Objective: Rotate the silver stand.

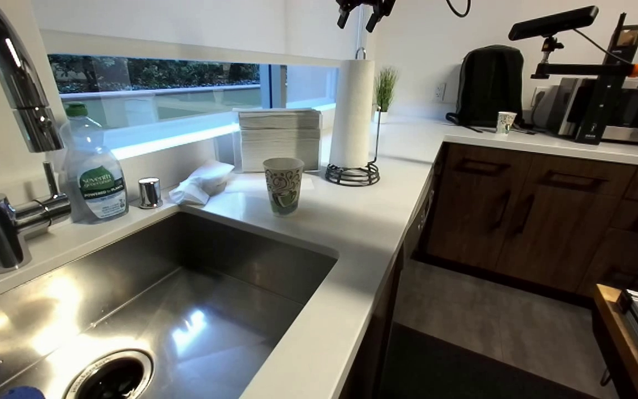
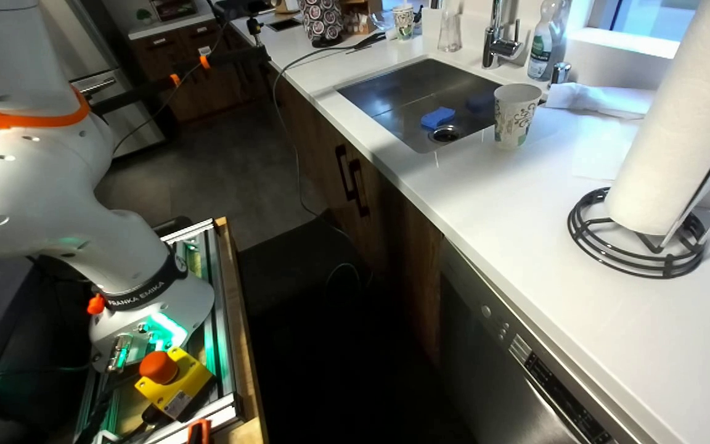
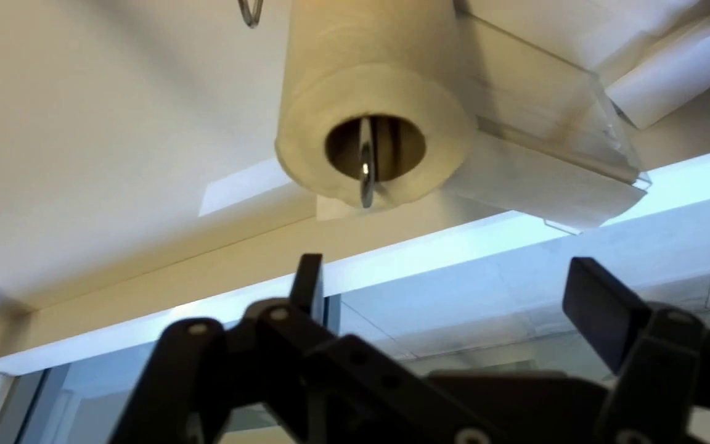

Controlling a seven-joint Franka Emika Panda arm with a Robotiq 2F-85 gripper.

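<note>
While our gripper (image 3: 450,280) hangs clear above the paper roll (image 1: 353,113) with its jaws spread wide and nothing between them, we judge this to be the approach, with the turning not yet begun. Our stand (image 1: 352,176) is upright on the counter (image 2: 497,203), set in between the front and back edges and short of the inner corner; its base wires look dark, but the loop (image 3: 365,166) on its post gleams silver at the roll's core. Next, we think, we must centre the jaws on that loop, which shows nearer one finger (image 3: 309,277), come straight down, squeeze it and twist slowly, lest the base slide. As for containers, the stand carries the roll, the clear holder (image 3: 552,92) by the back edge is packed with napkins (image 1: 280,138), and the sink (image 1: 247,244) has a blue sponge (image 2: 438,117) beside its drain (image 2: 445,134). We see only inner wall in the paper cup (image 2: 513,123) just off the sink's edge, not its bottom, and we cannot read the level in the soap bottle (image 1: 97,183)
</note>
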